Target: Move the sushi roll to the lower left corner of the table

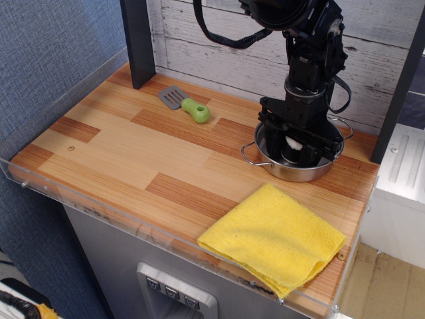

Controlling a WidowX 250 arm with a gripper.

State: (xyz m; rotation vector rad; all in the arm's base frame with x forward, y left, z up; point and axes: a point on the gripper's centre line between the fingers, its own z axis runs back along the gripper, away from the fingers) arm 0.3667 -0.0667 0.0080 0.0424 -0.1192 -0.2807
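The sushi roll (291, 142) lies inside the steel pot (292, 174) at the back right of the table (133, 149). Only a small patch of its white end face shows between the black fingers. My gripper (293, 145) is lowered into the pot, and its fingers stand tight against both sides of the roll, so it looks shut on it. The roll's black wrap is lost against the dark fingers. The table's lower left corner (30, 166) lies far across the wooden top from the gripper.
A green-handled spatula (187, 104) lies at the back centre. A yellow cloth (275, 238) covers the front right corner. A dark post (138, 40) stands at the back left. A clear acrylic rim (99, 209) edges the table.
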